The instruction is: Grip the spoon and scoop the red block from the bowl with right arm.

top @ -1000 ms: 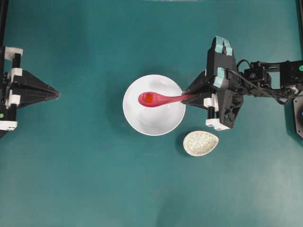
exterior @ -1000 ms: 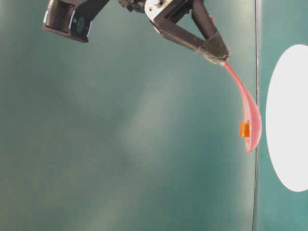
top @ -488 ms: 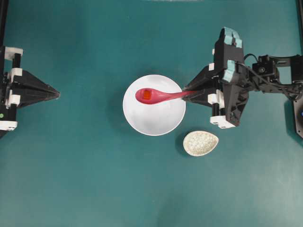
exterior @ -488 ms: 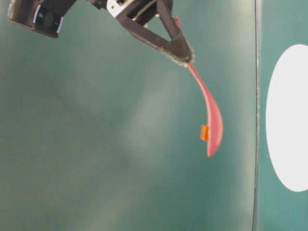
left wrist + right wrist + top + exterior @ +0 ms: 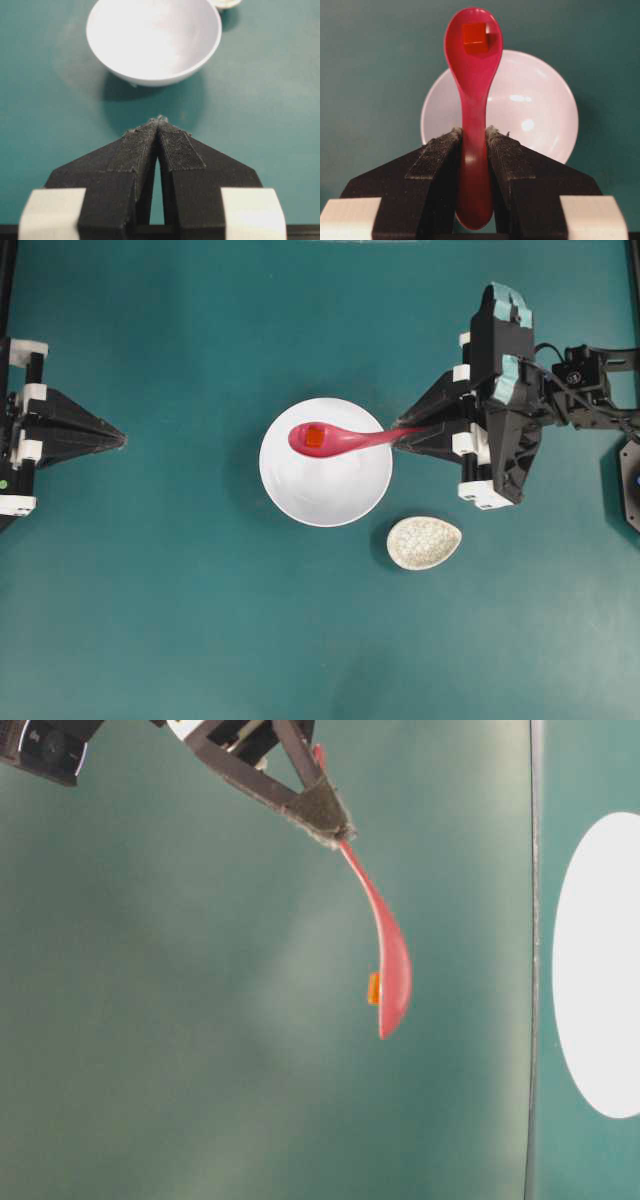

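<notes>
The glossy pink-red spoon (image 5: 345, 441) hangs above the white bowl (image 5: 325, 490), its handle clamped in my right gripper (image 5: 402, 436), which is shut on it. The tiny orange-red block (image 5: 314, 437) sits in the spoon's scoop, clear in the right wrist view as the red block (image 5: 475, 38) in the spoon (image 5: 473, 100) over the bowl (image 5: 535, 110). In the table-level view the spoon (image 5: 390, 960) with the block (image 5: 373, 988) is well off the bowl (image 5: 600, 970). My left gripper (image 5: 122, 440) rests shut at the far left, empty, fingertips (image 5: 159, 120) together.
A speckled cream egg-shaped dish (image 5: 424, 542) lies on the teal table just right of the bowl's near side. The right arm's body (image 5: 500, 430) stands right of the bowl. Black fittings sit at the table's right edge (image 5: 630, 480).
My right gripper has risen and drawn back to the right, lifting the spoon with the block in it higher above the bowl. The left arm has not moved.
</notes>
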Tool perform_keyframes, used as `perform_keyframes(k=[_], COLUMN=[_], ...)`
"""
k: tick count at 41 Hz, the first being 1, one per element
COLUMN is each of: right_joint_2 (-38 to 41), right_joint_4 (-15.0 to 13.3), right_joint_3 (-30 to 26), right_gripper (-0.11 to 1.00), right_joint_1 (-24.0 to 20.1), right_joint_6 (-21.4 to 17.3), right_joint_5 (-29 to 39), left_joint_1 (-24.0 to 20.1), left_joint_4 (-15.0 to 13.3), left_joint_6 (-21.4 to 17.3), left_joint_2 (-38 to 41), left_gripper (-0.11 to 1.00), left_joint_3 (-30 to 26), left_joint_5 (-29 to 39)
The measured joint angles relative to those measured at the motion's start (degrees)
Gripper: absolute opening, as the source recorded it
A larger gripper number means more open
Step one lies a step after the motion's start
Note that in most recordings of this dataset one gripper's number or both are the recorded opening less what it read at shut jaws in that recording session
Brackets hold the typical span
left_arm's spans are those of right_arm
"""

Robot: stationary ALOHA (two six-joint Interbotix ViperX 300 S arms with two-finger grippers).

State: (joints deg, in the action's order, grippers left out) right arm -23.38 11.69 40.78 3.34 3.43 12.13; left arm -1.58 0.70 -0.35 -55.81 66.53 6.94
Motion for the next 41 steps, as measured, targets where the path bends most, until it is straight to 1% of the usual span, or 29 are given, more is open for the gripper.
perform_keyframes(k=[41], right_joint_2=[0.0], right_joint_4=[-0.1], right_joint_3=[0.0], right_gripper=[0.24], right_joint_1=[0.0], right_joint_6=[0.1], right_joint_5=[0.0], left_joint_1=[0.5], left_joint_4=[0.0], left_joint_6=[-0.3], left_joint_2=[-1.2], left_gripper=[-0.01], left_joint_3=[0.0], left_joint_5=[1.3])
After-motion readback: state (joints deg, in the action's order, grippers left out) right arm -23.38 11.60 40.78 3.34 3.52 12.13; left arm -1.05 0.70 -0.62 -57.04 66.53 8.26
